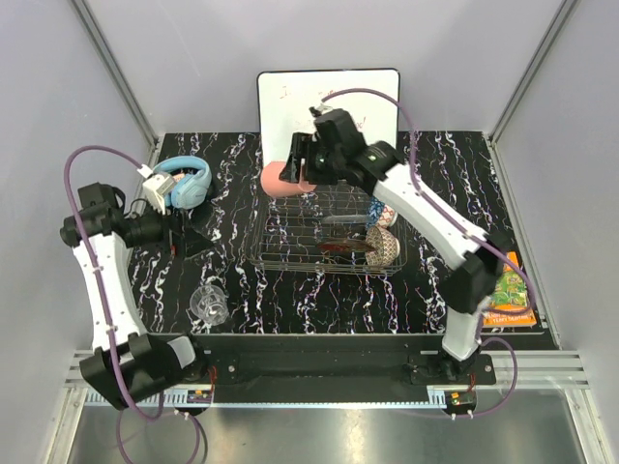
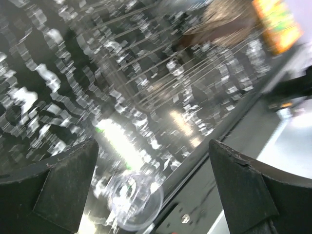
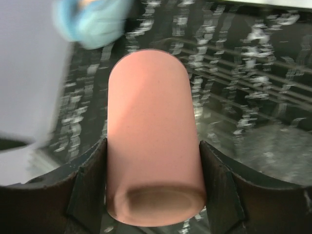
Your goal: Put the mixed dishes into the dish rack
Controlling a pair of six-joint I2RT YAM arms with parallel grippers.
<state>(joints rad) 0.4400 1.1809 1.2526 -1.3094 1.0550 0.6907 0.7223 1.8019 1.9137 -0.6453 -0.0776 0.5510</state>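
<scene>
While the right gripper (image 1: 302,169) clamps the pink cup (image 1: 279,180) by the dish rack's (image 1: 290,237) far left corner in the top view, the left gripper (image 1: 184,240) hangs wide open and empty near the surface's (image 1: 435,290) left edge. The whiteboard (image 1: 290,97) scrawl is unreadable. The left wrist view shows the clear glass mug (image 2: 134,200) low between spread fingers (image 2: 63,180). In the right wrist view the cup's long axis points away from the gripper, with the rack to the right.

At the centre of the top view, the dish rack (image 1: 276,242) has open slots in its left half. The bowls (image 1: 384,246) fill its right end, the right arm (image 1: 426,217) crosses above them, and the pink cup (image 1: 279,180) hangs at its upper left corner. Left of the rack, the table (image 1: 232,280) is narrowed by the headphones (image 1: 184,181) at upper left and the glass mug (image 1: 208,304) at lower left, and the whiteboard (image 1: 329,97) closes the far side.
</scene>
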